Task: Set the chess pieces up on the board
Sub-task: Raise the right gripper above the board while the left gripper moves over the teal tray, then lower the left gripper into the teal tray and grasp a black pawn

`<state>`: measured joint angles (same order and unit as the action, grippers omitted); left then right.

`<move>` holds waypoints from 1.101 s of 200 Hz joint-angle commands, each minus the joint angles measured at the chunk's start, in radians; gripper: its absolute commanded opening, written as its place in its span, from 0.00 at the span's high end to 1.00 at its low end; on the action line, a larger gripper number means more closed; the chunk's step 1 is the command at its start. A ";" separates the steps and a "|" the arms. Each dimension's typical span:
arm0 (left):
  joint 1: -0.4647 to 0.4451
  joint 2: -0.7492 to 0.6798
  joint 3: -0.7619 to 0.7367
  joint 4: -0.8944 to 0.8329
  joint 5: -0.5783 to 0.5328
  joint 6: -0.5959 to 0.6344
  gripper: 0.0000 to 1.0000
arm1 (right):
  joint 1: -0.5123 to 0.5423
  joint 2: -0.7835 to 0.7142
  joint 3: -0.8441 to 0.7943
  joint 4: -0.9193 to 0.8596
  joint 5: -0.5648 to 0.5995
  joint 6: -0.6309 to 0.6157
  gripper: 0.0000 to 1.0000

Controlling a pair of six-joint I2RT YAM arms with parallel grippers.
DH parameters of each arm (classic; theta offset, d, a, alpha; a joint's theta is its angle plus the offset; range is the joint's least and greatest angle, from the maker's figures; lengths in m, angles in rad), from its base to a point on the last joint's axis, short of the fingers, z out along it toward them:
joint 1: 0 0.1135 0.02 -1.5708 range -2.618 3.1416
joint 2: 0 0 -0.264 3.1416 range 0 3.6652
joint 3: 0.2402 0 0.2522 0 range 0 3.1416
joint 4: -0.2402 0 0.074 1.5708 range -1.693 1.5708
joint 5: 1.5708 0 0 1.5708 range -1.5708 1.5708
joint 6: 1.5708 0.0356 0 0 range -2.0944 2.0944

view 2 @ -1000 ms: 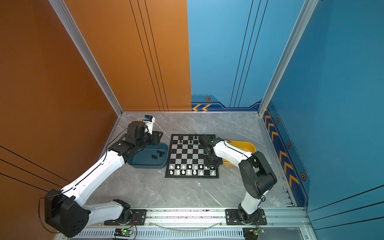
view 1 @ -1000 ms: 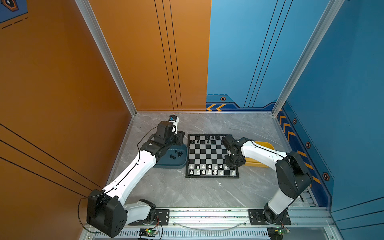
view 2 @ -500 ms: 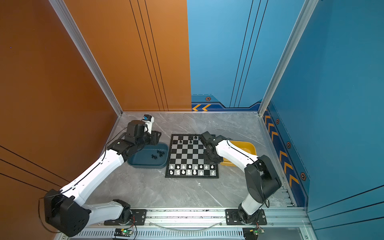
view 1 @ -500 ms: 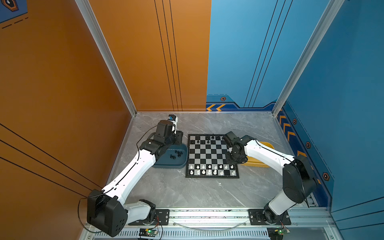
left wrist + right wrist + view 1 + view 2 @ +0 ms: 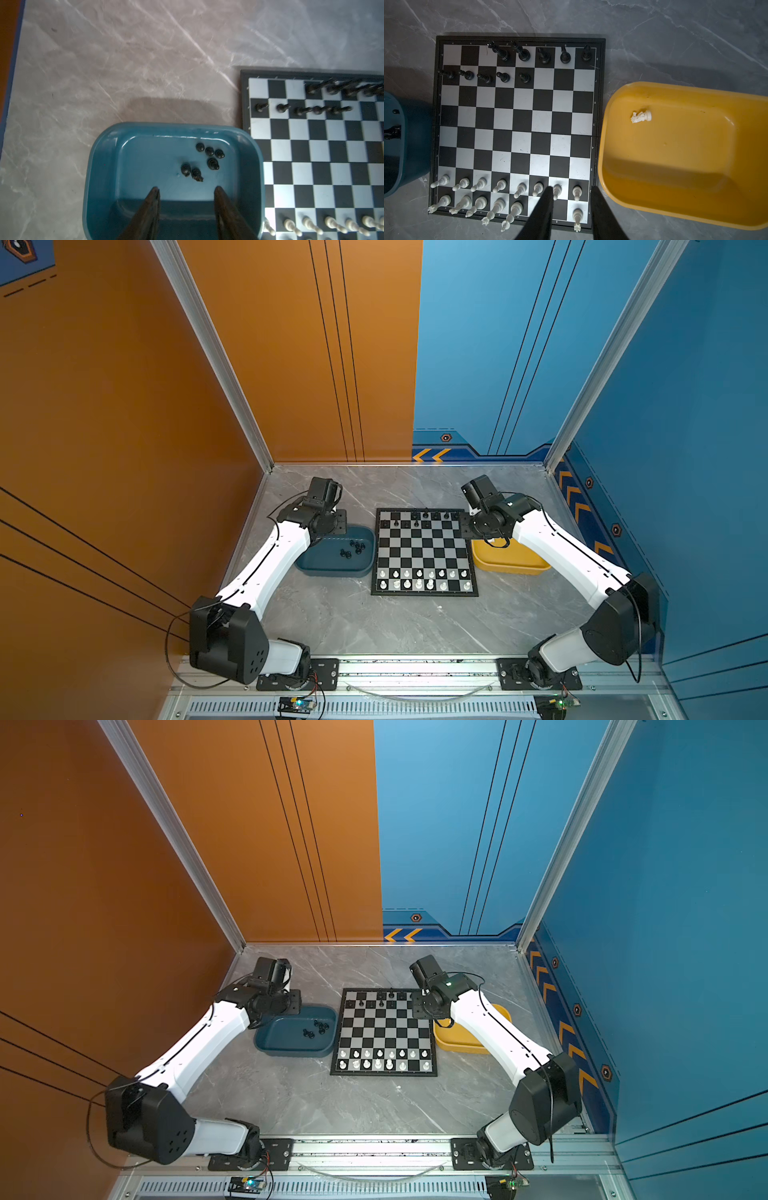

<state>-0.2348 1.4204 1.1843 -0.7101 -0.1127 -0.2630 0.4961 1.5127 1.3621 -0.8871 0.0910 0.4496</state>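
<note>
Seven chess pieces [image 5: 209, 151] lie off the board [image 5: 424, 549] — six black in the teal tray [image 5: 328, 563], left; one white knight [image 5: 640, 116] in the yellow tray [image 5: 675, 155]; left gripper [image 5: 186, 187] and right gripper [image 5: 571, 187] parted, empty.

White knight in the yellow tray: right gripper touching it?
Apart. The right wrist view shows the white knight lying in the yellow tray, while the right gripper, jaws open, hangs over a corner of the board with clear space between them.

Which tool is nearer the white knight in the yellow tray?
Right. The right tool hangs beside the yellow tray holding the white knight; the left tool is across the board, over the teal tray.
</note>
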 commanded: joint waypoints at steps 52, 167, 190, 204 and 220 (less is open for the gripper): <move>0.011 0.142 0.022 -0.117 0.034 -0.051 0.56 | -0.026 0.011 -0.060 0.031 -0.026 -0.016 0.67; -0.005 0.328 0.076 -0.093 0.056 -0.051 0.55 | -0.045 0.014 -0.084 0.039 -0.056 -0.019 0.67; -0.005 0.353 0.085 -0.092 0.058 -0.053 0.56 | -0.045 0.015 -0.089 0.039 -0.059 -0.019 0.67; -0.004 0.363 0.086 -0.090 0.061 -0.053 0.56 | -0.047 0.014 -0.090 0.039 -0.059 -0.019 0.67; -0.005 0.376 0.086 -0.090 0.057 -0.055 0.57 | -0.048 0.015 -0.094 0.040 -0.060 -0.016 0.67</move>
<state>-0.2321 1.7721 1.2476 -0.7940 -0.0734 -0.3058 0.4564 1.5188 1.2835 -0.8516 0.0448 0.4423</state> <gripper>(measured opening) 0.432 0.329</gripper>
